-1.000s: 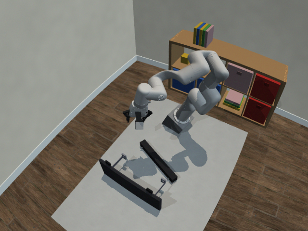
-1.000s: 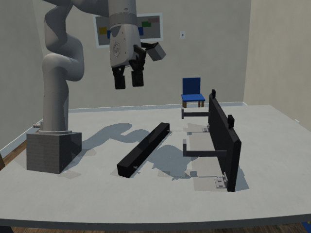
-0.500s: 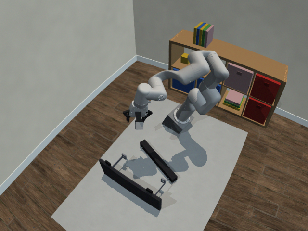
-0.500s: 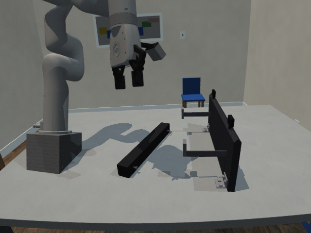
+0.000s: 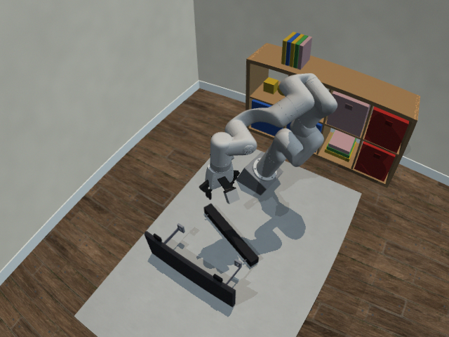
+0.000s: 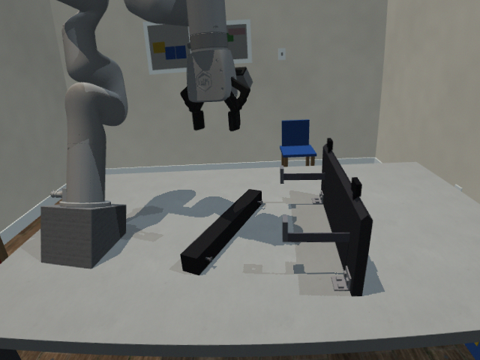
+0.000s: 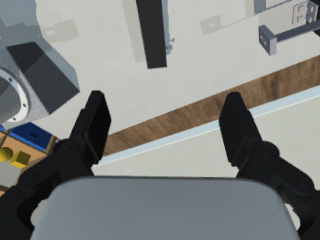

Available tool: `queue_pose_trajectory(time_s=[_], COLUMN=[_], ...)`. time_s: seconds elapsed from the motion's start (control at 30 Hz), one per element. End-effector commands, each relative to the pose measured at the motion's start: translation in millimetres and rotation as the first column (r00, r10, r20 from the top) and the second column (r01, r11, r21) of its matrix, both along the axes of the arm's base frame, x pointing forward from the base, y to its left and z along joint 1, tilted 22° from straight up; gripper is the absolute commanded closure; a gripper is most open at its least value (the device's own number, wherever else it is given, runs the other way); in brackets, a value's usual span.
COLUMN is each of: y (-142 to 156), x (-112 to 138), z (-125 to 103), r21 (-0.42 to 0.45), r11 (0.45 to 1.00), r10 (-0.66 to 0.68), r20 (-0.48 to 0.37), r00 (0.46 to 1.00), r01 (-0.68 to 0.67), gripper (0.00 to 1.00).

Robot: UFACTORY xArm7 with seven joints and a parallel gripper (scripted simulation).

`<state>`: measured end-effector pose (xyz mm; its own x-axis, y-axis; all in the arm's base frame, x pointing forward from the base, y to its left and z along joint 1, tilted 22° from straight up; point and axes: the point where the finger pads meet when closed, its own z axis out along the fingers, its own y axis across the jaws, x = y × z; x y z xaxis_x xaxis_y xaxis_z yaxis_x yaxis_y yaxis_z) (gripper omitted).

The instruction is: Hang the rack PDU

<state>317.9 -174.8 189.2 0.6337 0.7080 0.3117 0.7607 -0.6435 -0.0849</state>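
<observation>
Currently: approach step. My end effector (image 6: 215,121) hangs high above the desk (image 6: 406,240), fingers spread wide, holding nothing. Rack PDU (image 6: 223,231): lying flat on the desk, untouched, between my base and the upright panel (image 6: 346,217) with its two keyhole plates (image 6: 285,226). Long axis runs near-left to far-right; back buttons (image 6: 209,259) face the plates. Next move, as I judge: descend over its middle, turning my fingers across its width.

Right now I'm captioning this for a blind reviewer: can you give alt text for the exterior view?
An open, empty end effector hangs above a grey table, well above a long black PDU lying flat. To the right stands a black panel with two bracket arms pointing toward the PDU.
</observation>
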Motion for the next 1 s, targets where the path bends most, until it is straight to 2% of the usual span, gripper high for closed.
queue_pose_trajectory(time_s=[0.0,0.97], y=[46.2,46.2], x=[14.1,14.1], z=[19.1,19.1], r21=[0.051,0.051], r11=[0.994,0.994], r10=[0.094,0.094], r20=[0.032,0.032], r00=[0.995,0.995], r01=[-0.096,-0.096], gripper=[0.0,0.03])
